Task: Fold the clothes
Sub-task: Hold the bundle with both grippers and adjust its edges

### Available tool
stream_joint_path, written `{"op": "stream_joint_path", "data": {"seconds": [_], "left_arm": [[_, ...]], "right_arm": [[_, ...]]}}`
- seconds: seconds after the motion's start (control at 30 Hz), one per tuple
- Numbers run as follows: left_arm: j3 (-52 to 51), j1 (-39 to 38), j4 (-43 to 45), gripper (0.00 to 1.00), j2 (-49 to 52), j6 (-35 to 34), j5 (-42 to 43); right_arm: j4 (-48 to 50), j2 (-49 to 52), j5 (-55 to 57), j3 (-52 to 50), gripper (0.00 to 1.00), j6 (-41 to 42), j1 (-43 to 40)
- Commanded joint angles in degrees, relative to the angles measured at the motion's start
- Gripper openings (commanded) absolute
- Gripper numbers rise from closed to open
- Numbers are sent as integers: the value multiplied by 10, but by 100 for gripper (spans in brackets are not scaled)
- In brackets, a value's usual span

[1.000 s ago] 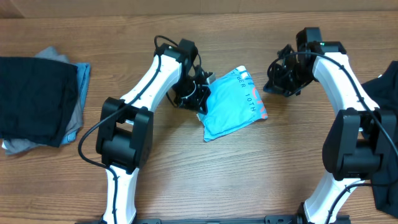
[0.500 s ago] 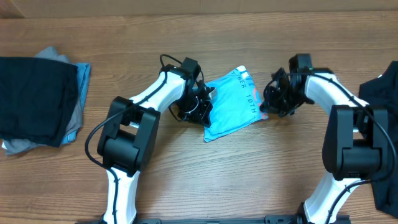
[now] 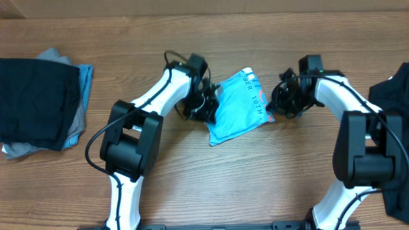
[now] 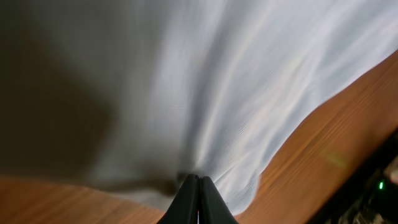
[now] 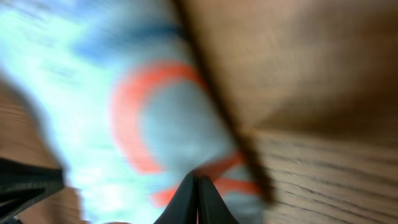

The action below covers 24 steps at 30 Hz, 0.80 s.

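- The light blue T-shirt lies folded in the middle of the counter.
- My left pincer is pressed together, with its tips at the shirt's left edge.
- My right pincer, also together, touches its right edge.
- A pile of dark shirts lies at the left end.

Left gripper (closed) — against pale shirt

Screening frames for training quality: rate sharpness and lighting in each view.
Overhead: sharp, evenly lit, soft shadows; the light sky-blue cotton T-shirt reads clearly. Left wrist: cloth streaked by blur and washed pale grey-white, dark upper left; only the left end effector is crisp. Right wrist: heavy blur, red lettering smeared, right end effector sharp.
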Motion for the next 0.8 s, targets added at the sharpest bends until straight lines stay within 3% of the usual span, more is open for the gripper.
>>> {"op": "stream_joint_path", "data": {"seconds": [0.0, 0.27, 0.77], "left_arm": [[70, -4, 3, 4, -40, -24, -26], [44, -14, 17, 4, -23, -96, -26], [-57, -48, 70, 4, -4, -128, -91]], "right_arm": [[7, -68, -34, 51, 4, -1, -3], [76, -64, -39, 52, 4, 0, -3], [129, 43, -31, 49, 4, 0, 29]]}}
